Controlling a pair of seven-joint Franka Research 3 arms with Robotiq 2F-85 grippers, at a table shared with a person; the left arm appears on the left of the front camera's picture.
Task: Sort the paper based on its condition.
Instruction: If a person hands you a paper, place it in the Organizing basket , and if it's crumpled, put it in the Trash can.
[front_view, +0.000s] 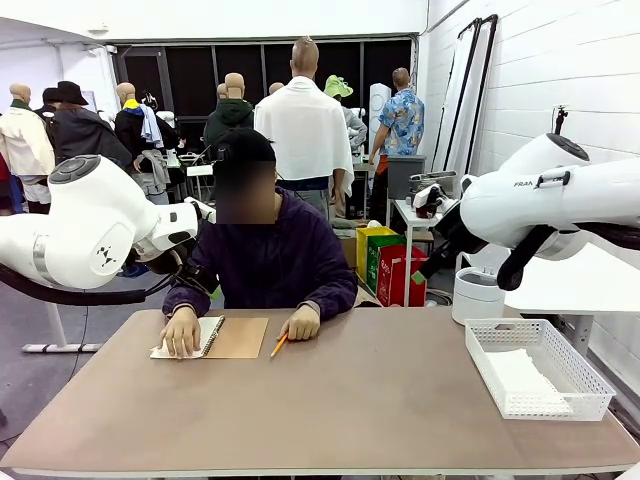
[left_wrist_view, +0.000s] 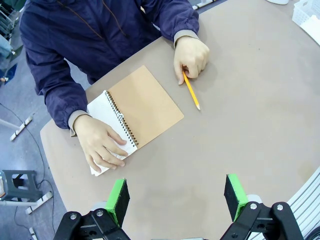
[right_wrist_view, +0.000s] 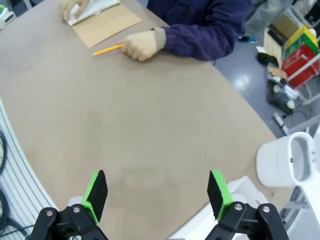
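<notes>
Nearest, the left jaws hung wide apart over the bench (left_wrist_view: 240, 130), their green pads (left_wrist_view: 118, 200) bare and nothing between them. The right jaws stood equally wide and empty above bare bench. Both were likely waiting for a sheet to be offered.

To the robot's right, the white mesh basket (front_view: 560, 410) sat near the bench edge, under the right arm (front_view: 560, 200), probably as one sorting bin. In it lay the paper (front_view: 525, 380): white sheets, seemingly flat, though any creases were too fine to tell.

Farther off, the person's hand (left_wrist_view: 100, 145) pressed a notebook (left_wrist_view: 145, 105) page flat, apparently steadying it. The other hand (left_wrist_view: 192, 55) held a pencil (left_wrist_view: 191, 92) against the bench.
</notes>
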